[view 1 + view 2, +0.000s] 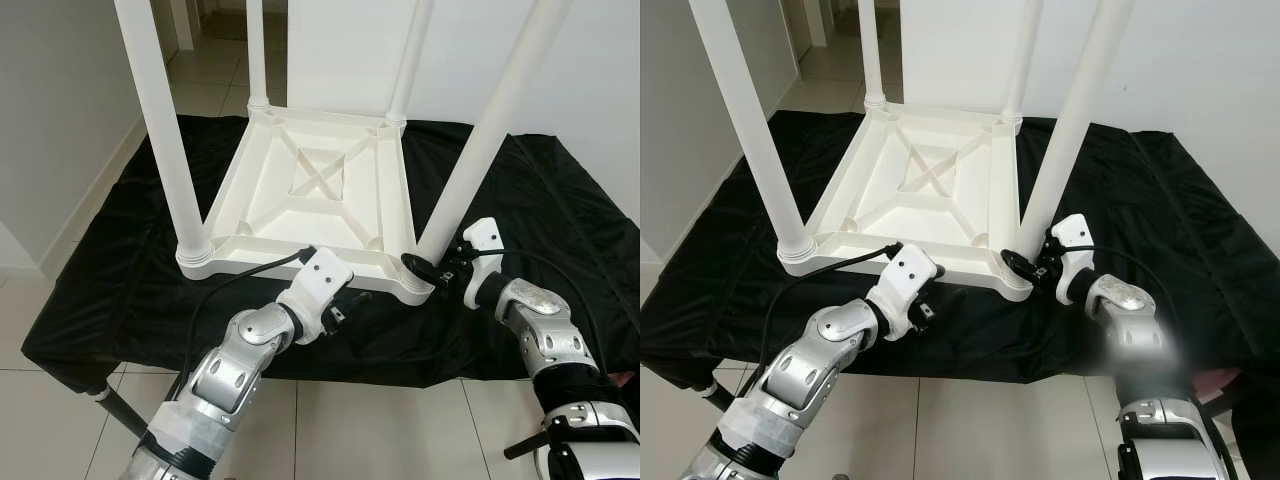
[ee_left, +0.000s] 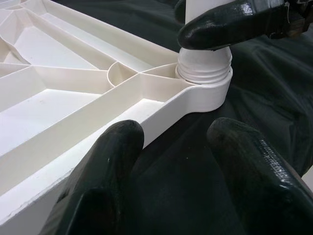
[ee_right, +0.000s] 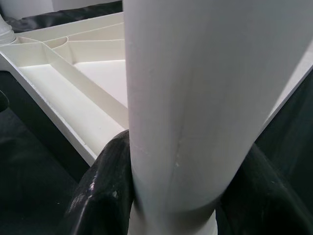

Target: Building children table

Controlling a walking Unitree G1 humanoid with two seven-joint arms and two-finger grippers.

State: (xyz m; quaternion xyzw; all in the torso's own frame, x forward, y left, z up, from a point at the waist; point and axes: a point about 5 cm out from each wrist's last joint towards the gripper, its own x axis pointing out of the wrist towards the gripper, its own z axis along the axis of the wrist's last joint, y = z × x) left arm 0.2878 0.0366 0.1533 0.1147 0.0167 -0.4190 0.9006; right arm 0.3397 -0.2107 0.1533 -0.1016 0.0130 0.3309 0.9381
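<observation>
The upturned white table top [image 1: 320, 190] lies on the black cloth [image 1: 560, 230], light, stiff, smooth plastic; the right gripper [image 1: 425, 267] pinches its near-right leg [image 1: 480, 150] low at the socket, a sound hold, while the left gripper [image 1: 350, 303] hangs spread beside its near rim.

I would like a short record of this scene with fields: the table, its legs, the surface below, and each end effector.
table: white plastic table, upside down, underside ribs facing up
legs: four white legs standing up from the corners
surface: black cloth under the table
right end effector: closed around the base of the near right leg, at its corner socket
left end effector: open, at the table's near edge, one finger against the rim, the other over the cloth
</observation>
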